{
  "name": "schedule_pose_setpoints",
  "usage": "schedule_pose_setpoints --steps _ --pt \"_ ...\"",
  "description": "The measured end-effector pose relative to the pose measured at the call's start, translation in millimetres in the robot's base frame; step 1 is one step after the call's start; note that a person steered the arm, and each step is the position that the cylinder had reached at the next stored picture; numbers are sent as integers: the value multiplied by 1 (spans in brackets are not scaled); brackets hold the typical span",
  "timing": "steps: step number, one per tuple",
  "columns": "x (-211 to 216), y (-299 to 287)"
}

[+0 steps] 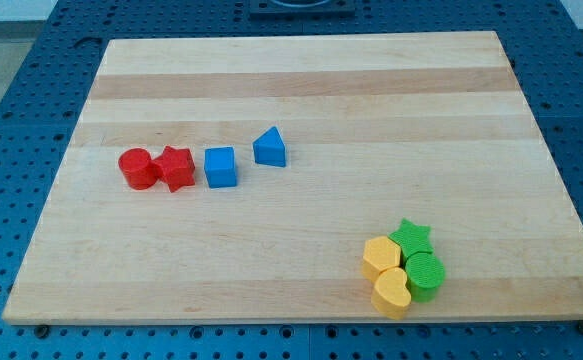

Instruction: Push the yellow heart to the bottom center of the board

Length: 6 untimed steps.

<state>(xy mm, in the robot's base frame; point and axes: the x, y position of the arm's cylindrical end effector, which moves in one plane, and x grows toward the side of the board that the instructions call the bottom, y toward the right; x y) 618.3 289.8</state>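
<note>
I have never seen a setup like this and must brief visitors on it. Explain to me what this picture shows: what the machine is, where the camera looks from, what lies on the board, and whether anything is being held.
This is one camera view looking down at an angle on a wooden board that rests on a blue perforated table. The machine is an arm ending in a plain rod that pushes blocks; it has no claw, so nothing is ever held. My tip only just shows, cut off at the right edge of this picture.

At the view's left sits a row: a red cylinder, a red star, a blue cube and a blue triangle.

At the view's bottom right is a tight cluster: a yellow hexagon, a green star, a green cylinder and the yellow heart, which lies nearest the bottom edge. The heart is to go to the bottom center, so it needs moving toward the view's left.
</note>
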Motion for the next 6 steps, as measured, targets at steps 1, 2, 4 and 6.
schedule_pose_setpoints --steps 1,2,4,6 --pt "0 -13" --pt "0 -46" --pt "1 -199" --pt "-52 -276"
